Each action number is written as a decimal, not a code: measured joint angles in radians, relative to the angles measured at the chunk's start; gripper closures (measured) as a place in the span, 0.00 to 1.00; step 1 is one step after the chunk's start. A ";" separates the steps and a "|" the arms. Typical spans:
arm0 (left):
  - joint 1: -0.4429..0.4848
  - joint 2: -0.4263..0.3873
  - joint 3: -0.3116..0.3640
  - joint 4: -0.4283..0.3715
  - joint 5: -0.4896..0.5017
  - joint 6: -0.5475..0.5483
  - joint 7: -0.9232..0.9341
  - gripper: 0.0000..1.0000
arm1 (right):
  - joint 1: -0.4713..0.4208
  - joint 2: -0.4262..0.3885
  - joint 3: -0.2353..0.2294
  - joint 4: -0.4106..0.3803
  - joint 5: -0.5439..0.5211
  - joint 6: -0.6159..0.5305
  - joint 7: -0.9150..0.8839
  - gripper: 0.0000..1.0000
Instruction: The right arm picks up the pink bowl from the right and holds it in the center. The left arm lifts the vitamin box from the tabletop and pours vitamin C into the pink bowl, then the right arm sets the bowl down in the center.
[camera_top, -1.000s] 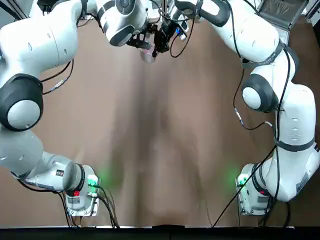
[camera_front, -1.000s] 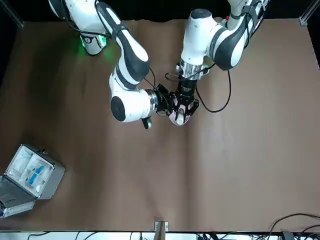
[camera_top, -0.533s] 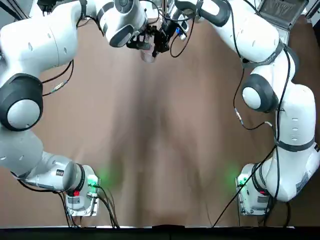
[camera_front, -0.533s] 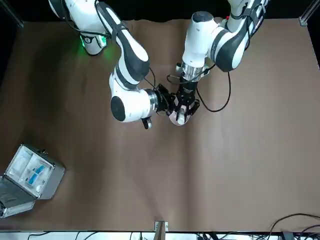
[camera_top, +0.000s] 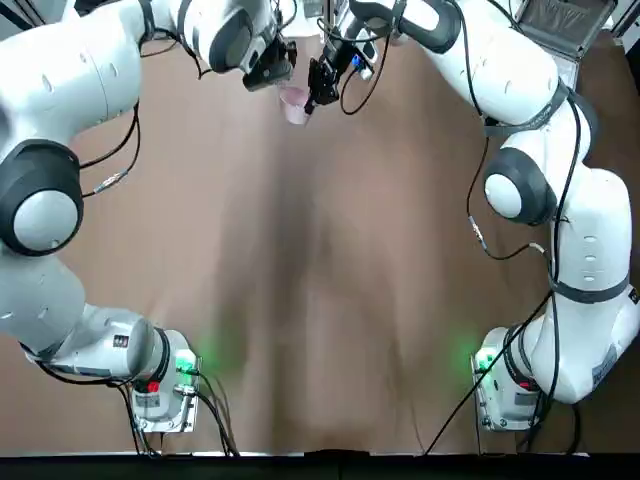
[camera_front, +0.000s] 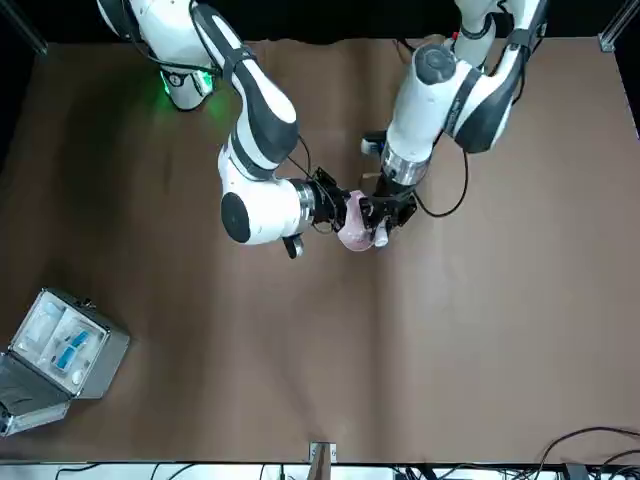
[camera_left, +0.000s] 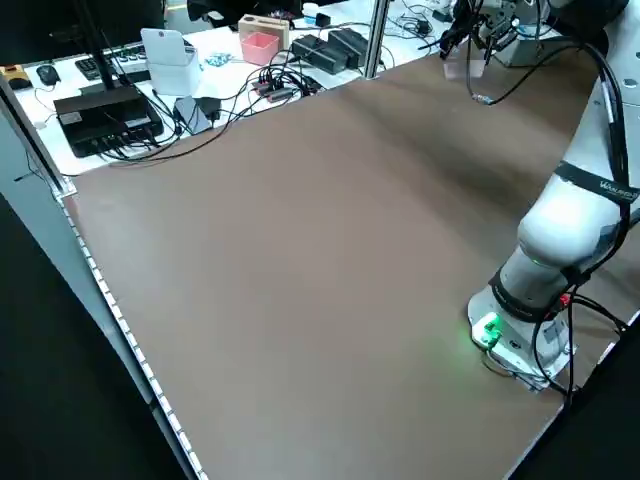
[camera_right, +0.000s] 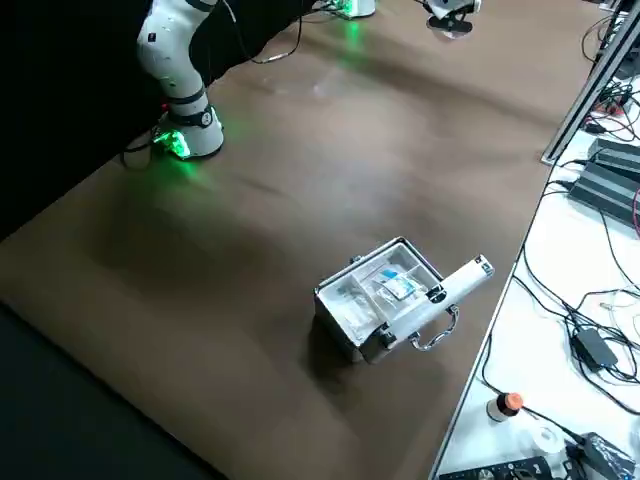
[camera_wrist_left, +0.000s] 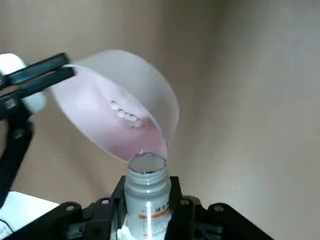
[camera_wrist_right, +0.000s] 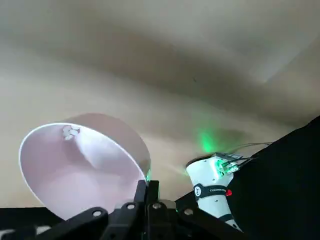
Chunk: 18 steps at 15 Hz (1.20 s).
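Pink bowl: you hold it tilted above the table centre, its rim pinched in the right tool; several white tablets lie inside. Vitamin box: clenched in the left tool, long axis and open mouth aimed at the bowl. Change: the left arm has begun to swing back from over the bowl. You may judge the pouring done; setting the bowl down remains.

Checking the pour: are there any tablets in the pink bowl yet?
Yes, the left wrist view shows small white tablets lying inside the pink bowl.
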 joint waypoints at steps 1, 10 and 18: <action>0.009 0.000 0.000 0.021 -0.053 -0.027 -0.001 0.64 | 0.000 0.001 0.000 0.000 0.000 0.000 0.000 0.97; 0.247 -0.003 0.001 0.117 -0.639 -0.269 0.000 0.64 | 0.023 0.020 0.000 -0.044 -0.042 0.100 -0.028 0.97; 0.441 0.152 0.005 0.104 -1.018 -0.475 -0.001 0.64 | 0.035 0.052 0.000 -0.176 -0.133 0.215 -0.126 0.97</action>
